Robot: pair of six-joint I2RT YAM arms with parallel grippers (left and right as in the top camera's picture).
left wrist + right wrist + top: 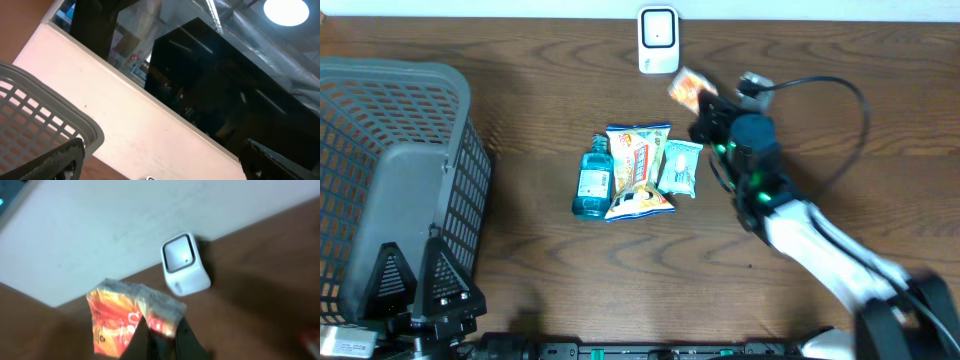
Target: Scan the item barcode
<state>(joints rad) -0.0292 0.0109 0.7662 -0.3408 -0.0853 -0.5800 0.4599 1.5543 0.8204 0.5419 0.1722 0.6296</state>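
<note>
Right gripper (161,332) is pinched tight on an orange-and-red crinkled foil snack packet (129,322), its two dark fingers (186,339) nearly meeting on the packet's lower edge, so the packet stands up in front of the wrist camera. From overhead, the right gripper (702,106) sits at about 1 o'clock on the dark brown wooden table (530,90), and its white arm runs back toward 4 o'clock. The packet (687,90) is held above the table, just beside the small white box-shaped barcode scanner (659,40), at about the scanner's 4 o'clock. In the right wrist view the scanner (185,266), with its dark-framed square window facing up and outward, lies at about 1 o'clock from the packet, with a strip of bare wood between them. Near the table's centre three other goods lie side by side: a blue liquid bottle (592,178), a yellow, blue and red snack bag (638,170) at its 3 o'clock, and a small pale green sachet (680,167) beyond that. A grey plastic mesh basket (360,120) fills the 9 o'clock side. The left gripper (415,275) hangs at about 7 o'clock beside the basket with its jaws spread wide and nothing between them. Its own camera sees the basket rim (45,115), some of the table, the scanner's tip and the room beyond.
</note>
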